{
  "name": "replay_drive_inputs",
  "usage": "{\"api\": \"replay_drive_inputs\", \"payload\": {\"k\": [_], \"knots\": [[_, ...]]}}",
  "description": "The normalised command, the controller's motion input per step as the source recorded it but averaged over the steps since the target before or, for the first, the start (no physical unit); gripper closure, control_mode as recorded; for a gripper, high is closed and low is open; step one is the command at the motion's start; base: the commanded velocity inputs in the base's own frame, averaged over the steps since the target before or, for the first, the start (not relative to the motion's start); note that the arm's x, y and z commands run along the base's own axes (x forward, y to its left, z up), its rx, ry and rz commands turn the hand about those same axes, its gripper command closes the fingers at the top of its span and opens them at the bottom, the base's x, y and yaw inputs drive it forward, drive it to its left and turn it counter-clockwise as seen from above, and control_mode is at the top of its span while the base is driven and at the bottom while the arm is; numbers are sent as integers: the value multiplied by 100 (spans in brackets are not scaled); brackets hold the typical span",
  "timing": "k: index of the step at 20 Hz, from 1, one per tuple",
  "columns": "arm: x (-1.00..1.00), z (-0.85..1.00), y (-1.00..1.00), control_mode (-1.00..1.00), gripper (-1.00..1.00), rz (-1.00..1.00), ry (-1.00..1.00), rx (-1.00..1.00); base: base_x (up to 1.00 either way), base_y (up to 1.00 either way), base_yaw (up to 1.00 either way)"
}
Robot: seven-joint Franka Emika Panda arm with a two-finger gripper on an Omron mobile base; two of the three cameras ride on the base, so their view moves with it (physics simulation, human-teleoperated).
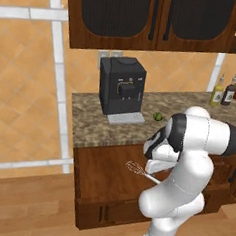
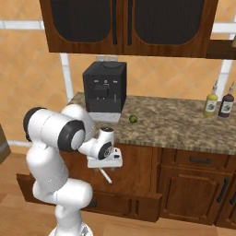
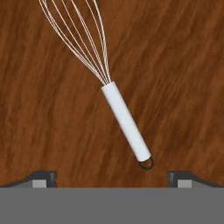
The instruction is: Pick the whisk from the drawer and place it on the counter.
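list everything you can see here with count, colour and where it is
whisk: 1, silver wire head with white handle, lying flat on the drawer bottom
drawer: 1, reddish-brown wood, pulled open below the counter
counter: 1, speckled brown-grey, on top of dark wood cabinets
coffee machine: 1, black, on the counter against the wall
lime: 1, green, on the counter to the right of the coffee machine
bottles: 2, one yellow and one dark, at the right end of the counter
wall cabinets: dark wood with dark panels, above the counter
arm: 1, white with dark joints, bent over the drawer
gripper: 1, jaws open, above the whisk handle's ring end
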Motion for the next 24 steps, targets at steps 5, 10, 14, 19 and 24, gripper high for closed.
{"api": "replay_drive_inputs", "payload": {"k": [5, 10, 14, 19, 24], "knots": [[3, -51, 0, -100, -100, 7, -21, 0, 0, 0, 0], [17, -18, 0, -100, -100, 2, -7, 0, 0, 0, 0], [14, -11, 0, -100, -100, 3, 0, 0, 0, 0, 0], [33, -2, -1, -100, -100, 2, 0, 0, 0, 0, 0], [29, -2, -8, -100, -100, 3, 0, 0, 0, 0, 0]]}}
